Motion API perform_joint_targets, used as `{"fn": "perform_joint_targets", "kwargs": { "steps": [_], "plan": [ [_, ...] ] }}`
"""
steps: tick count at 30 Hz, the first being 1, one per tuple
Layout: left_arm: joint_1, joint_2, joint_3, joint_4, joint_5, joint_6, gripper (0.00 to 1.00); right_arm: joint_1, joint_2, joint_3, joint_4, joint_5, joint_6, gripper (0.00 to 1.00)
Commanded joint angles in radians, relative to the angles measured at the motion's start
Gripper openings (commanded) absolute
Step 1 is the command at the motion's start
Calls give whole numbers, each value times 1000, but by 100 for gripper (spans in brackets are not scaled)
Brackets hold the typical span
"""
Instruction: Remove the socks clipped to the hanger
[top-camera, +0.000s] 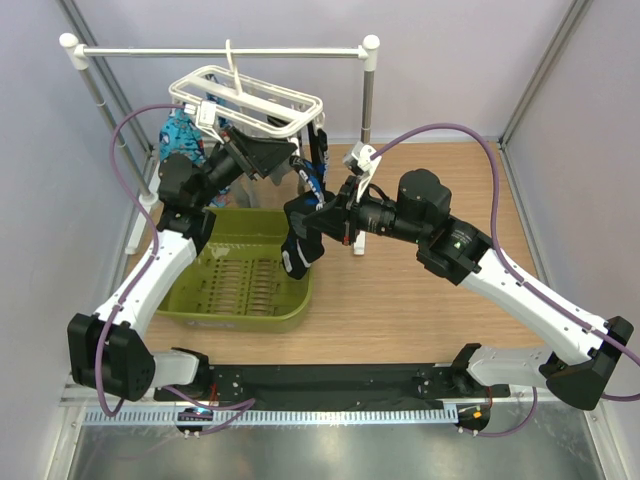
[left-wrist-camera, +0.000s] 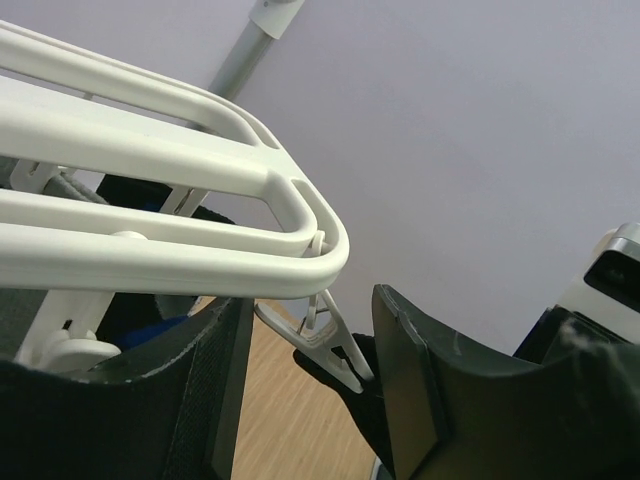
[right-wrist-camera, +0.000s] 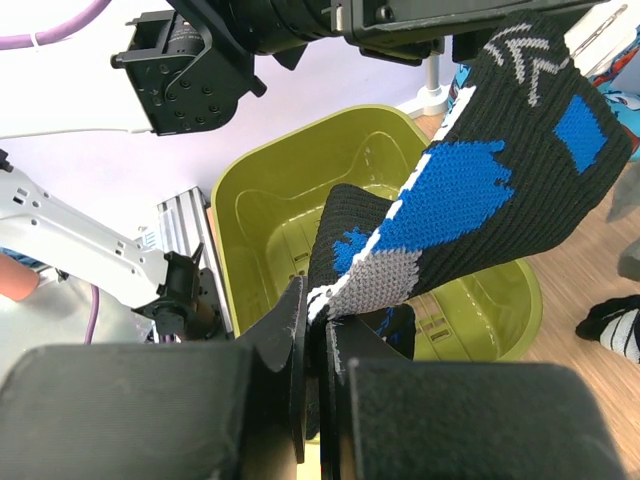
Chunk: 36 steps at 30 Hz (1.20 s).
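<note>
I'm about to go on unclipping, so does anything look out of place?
Yes: a striped sock lies on the wooden table beside the green basket, not in it, so it looks dropped. The right gripper grips a black and blue sock normally.

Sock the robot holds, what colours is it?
Sock: black with blue, grey and white; right wrist view.

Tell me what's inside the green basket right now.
The green basket shows only its bare slotted floor in the top view, with no socks visible in it. The black-and-blue sock, gripped by the right hand, hangs across the basket's right side and hides that part.
</note>
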<state>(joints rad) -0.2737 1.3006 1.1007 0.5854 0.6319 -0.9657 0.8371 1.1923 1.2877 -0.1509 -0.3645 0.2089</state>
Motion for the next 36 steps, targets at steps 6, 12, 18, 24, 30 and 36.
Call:
{"fn": "perform_joint_targets", "kwargs": {
  "steps": [6,12,18,24,30,36],
  "plan": [
    [5,-3,36,-76,-26,-30,69,3,-10,39,60,-7,7,1],
    [5,-34,11,-138,-101,-170,74,3,-3,35,59,-2,3,1],
    [4,-38,24,-133,-113,-243,73,3,3,30,62,-4,1,1],
    [5,-26,85,-248,-113,-223,68,3,9,28,74,-4,3,1],
    [1,-6,128,-306,-101,-223,67,3,18,30,76,-7,4,1],
    [-9,-1,157,-374,-115,-188,65,5,16,32,76,-8,4,1]
  ]
}}
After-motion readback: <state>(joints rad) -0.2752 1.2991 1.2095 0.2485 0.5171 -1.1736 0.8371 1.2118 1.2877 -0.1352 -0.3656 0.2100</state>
